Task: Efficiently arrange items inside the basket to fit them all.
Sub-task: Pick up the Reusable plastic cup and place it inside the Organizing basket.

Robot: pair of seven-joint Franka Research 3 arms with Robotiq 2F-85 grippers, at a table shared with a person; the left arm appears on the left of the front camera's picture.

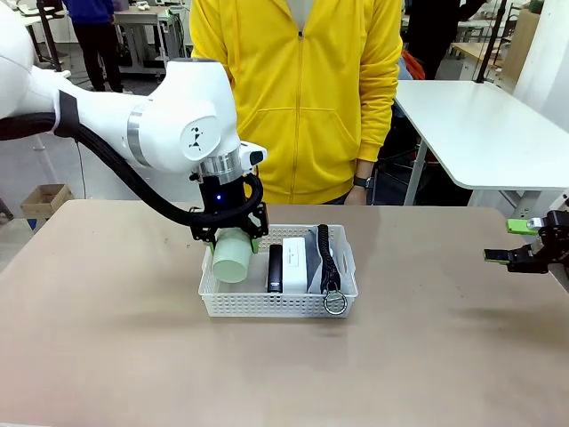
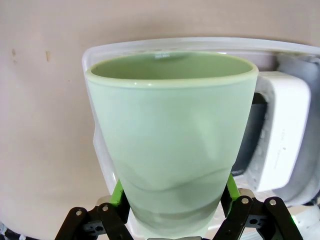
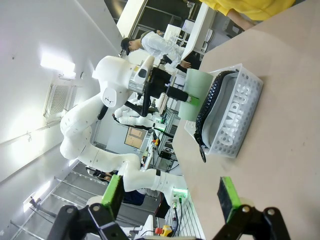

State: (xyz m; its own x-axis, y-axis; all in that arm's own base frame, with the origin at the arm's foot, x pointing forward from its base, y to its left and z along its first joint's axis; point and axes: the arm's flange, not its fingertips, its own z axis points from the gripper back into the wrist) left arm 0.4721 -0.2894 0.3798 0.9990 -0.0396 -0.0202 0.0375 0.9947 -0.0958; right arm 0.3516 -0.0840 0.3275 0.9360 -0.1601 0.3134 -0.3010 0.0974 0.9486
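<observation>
Basket (image 1: 227, 304), white plastic with lattice sides, is sitting near the middle of the table (image 1: 107, 356), just in front of the person (image 1: 298, 98) in a yellow hooded top. It is holding three items packed side by side: a black stapler (image 1: 276, 267) to the left, a white box (image 1: 294, 261) touching it in the middle, and a grey pouch (image 1: 313, 258) standing on edge against the right wall. The pouch's black strap (image 1: 325, 253) is running along its top, and the metal ring (image 1: 335, 302) is hanging over the near rim. In the right wrist view, the word "CAMPUS" is showing through the lattice.

Left gripper (image 1: 233, 236) is clamping a pale green cup (image 1: 234, 256) at its base and is holding it tilted, mouth toward the camera, over the left end of the basket. In the left wrist view the cup (image 2: 170, 145) is plain, glossy and tapering toward the green pads (image 2: 118, 192).

Right gripper (image 1: 516, 242) is hovering at the table's right edge, well apart from the basket, jaws standing wide and holding nothing.
</observation>
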